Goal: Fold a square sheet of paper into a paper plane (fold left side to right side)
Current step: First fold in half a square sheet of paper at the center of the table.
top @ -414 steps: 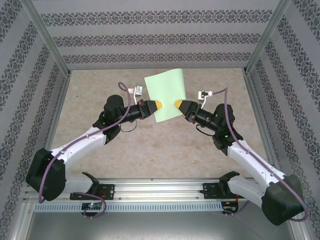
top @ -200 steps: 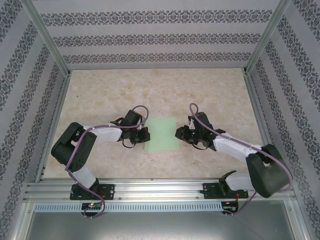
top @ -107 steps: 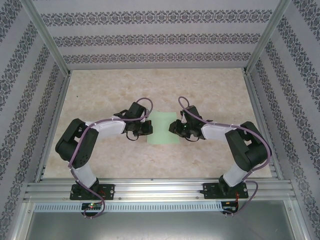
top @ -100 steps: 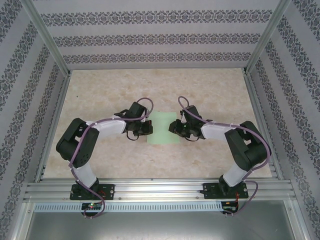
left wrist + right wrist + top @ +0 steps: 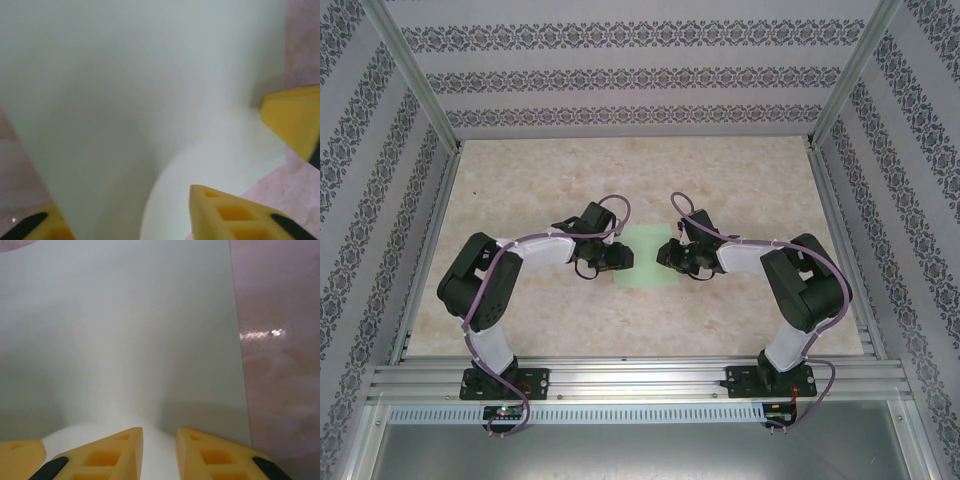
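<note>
- The left fingers (image 5: 215, 210) stood well apart with the square sheet of paper (image 5: 125, 75) bowed up between them, gripping nothing. Judged from that, the bulge could spring flat or slip sideways, and the left edge would need catching before it could be carried over to the right.
- The right fingers (image 5: 130, 450) stood close together with a slim gap, the sheet humped just ahead of them. Whether they pinched its edge could not be told. If they did and pulled, the paper would likely drag across the table (image 5: 650, 170) and the crease would land askew.
- In the top view the two sets of fingers faced each other across the sheet, near one another — a push from either side risked crumpling the thin paper or knocking fingers together.
- The sheet lay on the table between them, roughly mid-table.
- The left arm (image 5: 535, 248) was folded, elbow back at the left, forearm reaching inward and low over the table.
- The right arm (image 5: 750, 258) mirrored it — elbow back at the right, wrist low at the sheet's right side.
</note>
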You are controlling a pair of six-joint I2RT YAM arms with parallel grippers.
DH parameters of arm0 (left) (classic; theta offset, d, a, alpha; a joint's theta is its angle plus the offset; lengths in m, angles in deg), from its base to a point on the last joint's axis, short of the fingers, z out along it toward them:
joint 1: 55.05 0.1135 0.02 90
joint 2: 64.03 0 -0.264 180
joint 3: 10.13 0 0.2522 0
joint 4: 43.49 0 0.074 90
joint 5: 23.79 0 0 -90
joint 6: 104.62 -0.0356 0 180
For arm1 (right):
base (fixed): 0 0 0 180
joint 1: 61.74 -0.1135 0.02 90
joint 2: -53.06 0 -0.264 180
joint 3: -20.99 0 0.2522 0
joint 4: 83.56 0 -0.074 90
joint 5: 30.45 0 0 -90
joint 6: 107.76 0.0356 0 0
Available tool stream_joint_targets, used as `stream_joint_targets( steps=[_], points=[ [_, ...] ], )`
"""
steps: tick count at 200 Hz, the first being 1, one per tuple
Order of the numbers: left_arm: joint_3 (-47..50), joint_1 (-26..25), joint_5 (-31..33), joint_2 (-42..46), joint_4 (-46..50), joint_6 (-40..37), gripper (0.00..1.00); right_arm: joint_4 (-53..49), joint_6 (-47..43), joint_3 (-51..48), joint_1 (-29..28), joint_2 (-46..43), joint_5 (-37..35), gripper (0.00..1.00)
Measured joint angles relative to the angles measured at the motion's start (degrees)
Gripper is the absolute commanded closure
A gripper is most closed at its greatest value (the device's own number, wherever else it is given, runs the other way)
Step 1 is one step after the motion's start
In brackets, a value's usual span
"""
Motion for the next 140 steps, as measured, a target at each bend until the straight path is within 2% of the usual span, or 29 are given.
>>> stream_joint_targets(
  steps=[44,93,140],
  points=[
    [0.04,0.0,-5.29,0.66,-7.15,1.84,0.41,2.14,0.48,-1.01,-0.11,0.02,0.07,0.74],
    [0.11,-0.04,-9.49,0.15,-15.43,5.16,0.4,5.92,1.53,-3.13,-0.11,-0.55,0.26,0.74],
    [0.09,-1.49,-10.82,-3.26,-18.38,6.64,0.39,7.82,2.21,-4.92,-0.09,-1.7,0.31,0.73]
  ],
)
